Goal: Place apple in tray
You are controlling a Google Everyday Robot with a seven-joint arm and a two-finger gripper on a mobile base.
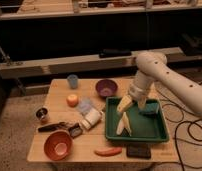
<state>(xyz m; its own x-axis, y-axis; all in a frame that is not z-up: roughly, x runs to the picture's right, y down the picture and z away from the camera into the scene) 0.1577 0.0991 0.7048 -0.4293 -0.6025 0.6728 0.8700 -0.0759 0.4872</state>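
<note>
One apple (72, 100) waits well left of the tray (161, 136); the spread, empty hand (123, 119) should probably drop centered over it.

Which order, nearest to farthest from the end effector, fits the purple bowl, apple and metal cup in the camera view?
With the open end effector over the tray:
1. Purple bowl, behind the tray.
2. Apple, mid-left.
3. Metal cup, far left.
</note>
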